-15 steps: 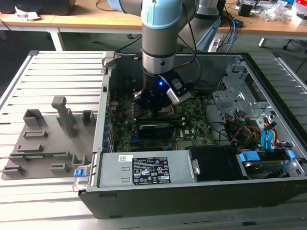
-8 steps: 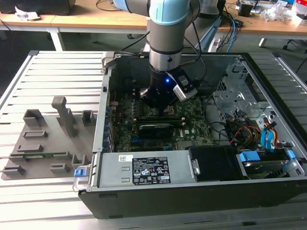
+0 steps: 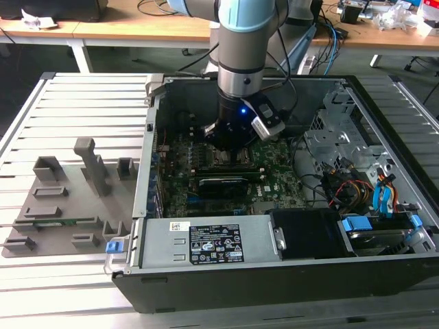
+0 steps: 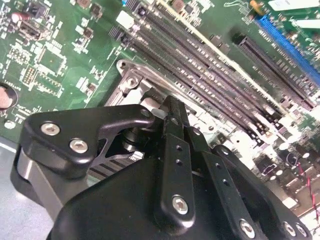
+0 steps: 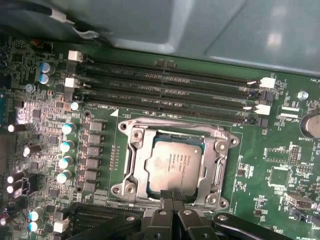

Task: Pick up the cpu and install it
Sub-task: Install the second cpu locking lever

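1. The arm reaches down into an open computer case [image 3: 288, 274] that lies on a slatted metal table [image 3: 75, 103], and the gripper [image 3: 232, 140] hangs low over the green motherboard [image 3: 274, 181] inside it.
2. In the first wrist view the cpu [image 5: 175, 162] lies flat inside the metal frame of the socket [image 5: 131, 160], its pale silver top facing up and its edges lined up with the frame.
3. In that same view the gripper's [image 5: 172, 196] fingertips [image 5: 167, 194] are drawn together into a narrow point right at one edge of the cpu; I cannot tell whether they touch it.
4. In the second wrist view the gripper [image 4: 167, 111] fingers [image 4: 172, 107] meet with no gap, and nothing is clamped between them; the socket frame [image 4: 131, 80] lies just past the tips.
5. A row of long dark memory slots [image 5: 165, 85] runs beside the socket, one of them filled.
6. On the table, toward the exterior view's left and close beside the case, sits a grey plastic tray [image 3: 62, 205] with several upright holders.
7. A grey power supply box [image 3: 206, 243] with a label fills the near side of the case.
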Robot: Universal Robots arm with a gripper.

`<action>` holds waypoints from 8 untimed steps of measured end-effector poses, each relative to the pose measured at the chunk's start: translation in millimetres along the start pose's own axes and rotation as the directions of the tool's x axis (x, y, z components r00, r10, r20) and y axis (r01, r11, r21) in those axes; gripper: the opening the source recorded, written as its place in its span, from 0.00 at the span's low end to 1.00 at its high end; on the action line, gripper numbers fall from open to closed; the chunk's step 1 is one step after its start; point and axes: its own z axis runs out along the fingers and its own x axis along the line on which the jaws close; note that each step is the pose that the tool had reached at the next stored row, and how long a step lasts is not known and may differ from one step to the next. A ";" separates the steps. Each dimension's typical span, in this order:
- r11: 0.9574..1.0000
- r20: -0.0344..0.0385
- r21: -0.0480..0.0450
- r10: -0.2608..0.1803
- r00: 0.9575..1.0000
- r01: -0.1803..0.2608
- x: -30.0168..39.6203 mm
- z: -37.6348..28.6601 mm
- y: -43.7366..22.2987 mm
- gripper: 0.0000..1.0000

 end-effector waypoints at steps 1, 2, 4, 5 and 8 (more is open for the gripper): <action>1.000 -0.001 0.007 0.000 1.000 0.000 -0.5 -0.6 3.5 0.11; 1.000 -0.001 0.010 0.000 1.000 0.000 -0.7 -2.4 4.7 0.11; 1.000 -0.002 0.012 0.000 1.000 0.000 -0.9 -8.7 5.7 0.11; 1.000 -0.001 0.012 0.000 1.000 0.000 -1.1 -11.8 6.0 0.11; 1.000 -0.001 0.012 0.000 1.000 0.000 -1.2 -21.3 5.7 0.11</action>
